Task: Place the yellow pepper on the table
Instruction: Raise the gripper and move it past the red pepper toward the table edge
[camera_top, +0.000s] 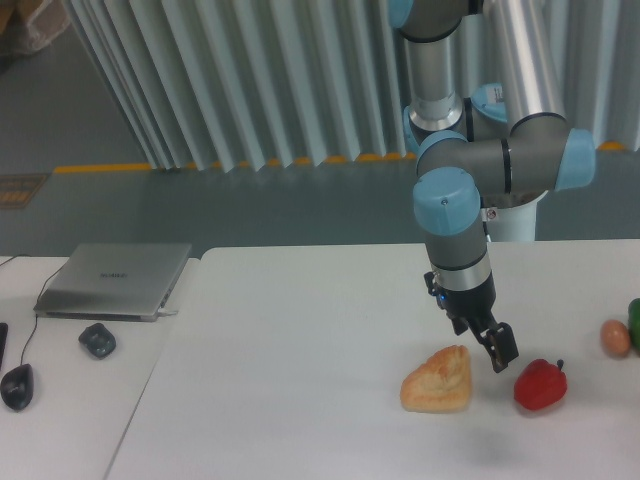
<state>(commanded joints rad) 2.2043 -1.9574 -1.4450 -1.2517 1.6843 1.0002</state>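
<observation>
Oddly, I can't find the yellow pepper anywhere in view; I can't tell whether it is hidden or off-frame. My gripper (494, 350) hangs low over the table (300, 340) between the pastry (438, 381) and the red pepper (540, 385), holding nothing visible; it is open. I judge I'm at the search stage: next I must locate the pepper.

No text can be read; the laptop (113, 281) lid bears a small mark, too blurred to make out.
</observation>
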